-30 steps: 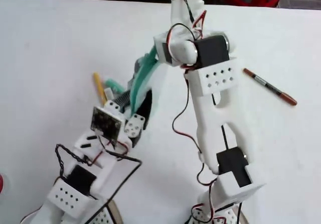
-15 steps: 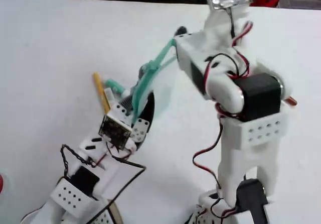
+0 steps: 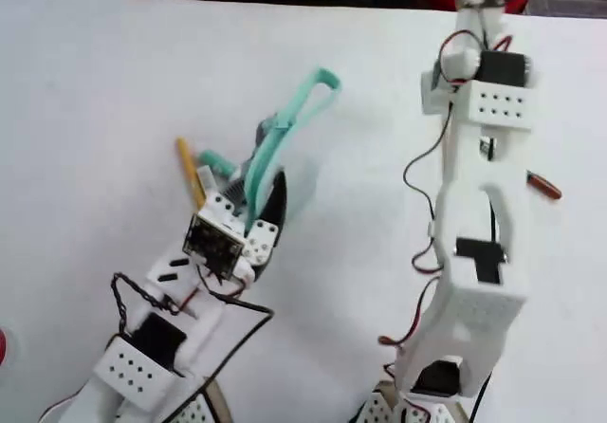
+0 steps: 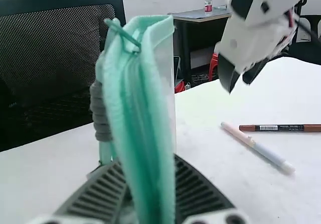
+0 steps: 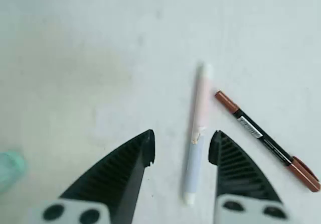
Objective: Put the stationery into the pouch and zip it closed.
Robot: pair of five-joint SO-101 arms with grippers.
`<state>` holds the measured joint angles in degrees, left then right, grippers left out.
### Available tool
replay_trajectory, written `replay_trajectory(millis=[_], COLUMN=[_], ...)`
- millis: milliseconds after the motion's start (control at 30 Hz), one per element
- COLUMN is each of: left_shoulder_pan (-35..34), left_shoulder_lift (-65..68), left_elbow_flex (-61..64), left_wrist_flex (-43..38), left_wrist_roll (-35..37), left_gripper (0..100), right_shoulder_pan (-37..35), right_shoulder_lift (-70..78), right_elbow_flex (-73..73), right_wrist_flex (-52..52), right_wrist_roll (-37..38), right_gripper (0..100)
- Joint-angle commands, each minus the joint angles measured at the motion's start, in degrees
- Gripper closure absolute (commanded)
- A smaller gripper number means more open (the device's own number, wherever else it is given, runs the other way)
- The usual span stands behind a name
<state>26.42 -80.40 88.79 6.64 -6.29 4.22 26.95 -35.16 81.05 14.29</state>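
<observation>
Early yet, by my read. Stationery loose on the desk (image 3: pixel 95 82): yellow pencil (image 3: pixel 189 169) just beside the pouch (image 3: pixel 285 138); pale pen (image 5: pixel 200 103) and brown pen (image 5: pixel 261 138) well apart from the pouch, lying near each other.

Pouch: green, stood on edge, left gripper (image 3: pixel 254 200) fingers clenched on its lower end. Inside hidden, so contents and zip state can't be told.

Right gripper (image 5: pixel 183 138): fingers released, straddling the pale pen from above, grasping nothing.

Remaining: load the pieces, then zip.
</observation>
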Motion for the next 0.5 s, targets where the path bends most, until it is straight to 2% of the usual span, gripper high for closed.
replay_trajectory(millis=[0, 200, 367, 467], left_shoulder_pan=[-0.2, -0.2, -0.2, -0.3], left_shoulder_lift=[-0.5, -0.5, -0.5, -0.5], left_elbow_flex=[-0.4, -0.4, -0.4, -0.4], left_wrist_flex=[-1.1, -1.2, -1.2, -1.2], left_wrist_roll=[-0.7, -0.8, -0.9, -0.9], left_gripper=[98, 98, 98, 98], right_shoulder_pan=[2.5, 6.0, 5.8, 5.8], right_shoulder_lift=[6.1, 16.3, 23.2, 26.4], right_elbow_flex=[-1.4, -8.9, -12.9, -15.2], right_wrist_flex=[-2.3, -2.1, -1.9, -1.9], right_wrist_roll=[1.8, 1.7, 1.7, 1.7], right_gripper=[82.3, 82.3, 82.4, 88.5])
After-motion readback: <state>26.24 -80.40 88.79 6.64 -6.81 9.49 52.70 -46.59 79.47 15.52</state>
